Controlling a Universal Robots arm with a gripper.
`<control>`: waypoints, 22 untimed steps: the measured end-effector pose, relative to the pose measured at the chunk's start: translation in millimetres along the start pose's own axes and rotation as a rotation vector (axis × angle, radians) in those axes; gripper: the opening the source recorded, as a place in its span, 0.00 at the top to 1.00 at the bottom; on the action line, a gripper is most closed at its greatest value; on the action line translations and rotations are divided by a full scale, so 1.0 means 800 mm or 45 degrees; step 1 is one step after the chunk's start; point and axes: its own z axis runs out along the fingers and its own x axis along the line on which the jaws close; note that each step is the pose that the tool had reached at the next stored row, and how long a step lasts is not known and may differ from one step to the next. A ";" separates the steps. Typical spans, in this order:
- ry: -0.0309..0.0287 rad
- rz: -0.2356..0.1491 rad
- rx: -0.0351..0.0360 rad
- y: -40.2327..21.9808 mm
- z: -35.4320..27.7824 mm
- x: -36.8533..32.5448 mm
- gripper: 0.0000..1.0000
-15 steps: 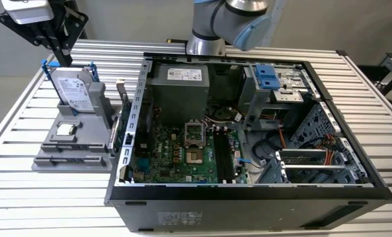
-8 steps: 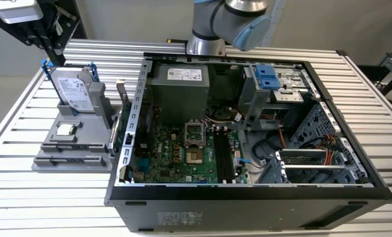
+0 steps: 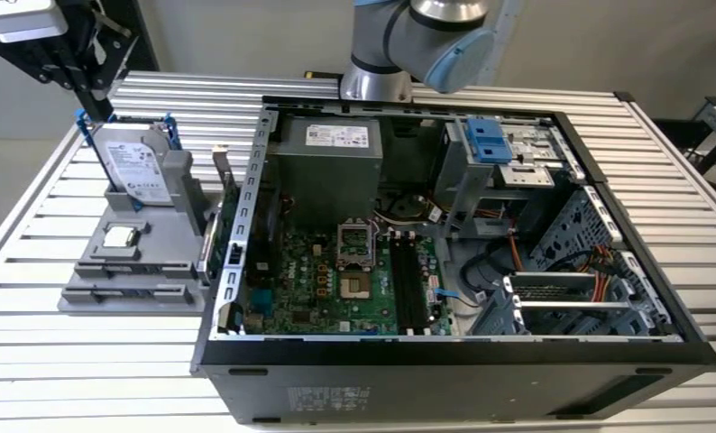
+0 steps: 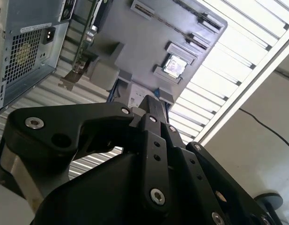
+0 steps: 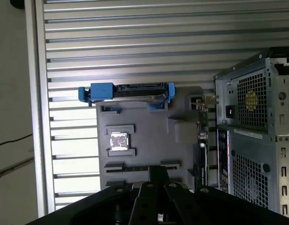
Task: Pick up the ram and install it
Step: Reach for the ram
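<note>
Watch edges: gray holder (image 5: 151, 129) sits close beside open computer case (image 5: 247, 140), with card (image 5: 201, 140) standing on edge between them. Slatted counter (image 5: 135, 37) lies open on holder's other sides, its edge rail running along side away from case. Your tool (image 5: 158, 172) hangs above holder, clear of everything, fingers drawn together, nothing held. Ram (image 5: 135, 168) stands on edge in holder's long slot below tool, untouched. Processor chip (image 5: 119, 141) lies between ram and blue-railed hard drive (image 5: 130, 91).
</note>
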 end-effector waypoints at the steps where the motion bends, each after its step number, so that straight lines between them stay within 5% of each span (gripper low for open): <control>1: 0.0000 0.000 0.0000 0.0000 0.0000 0.0001 1.00; 7: 0.0000 0.000 0.0000 -0.0080 -0.0003 -0.0003 1.00; 22: 0.0008 -0.016 -0.0003 -0.0555 -0.0021 -0.0001 1.00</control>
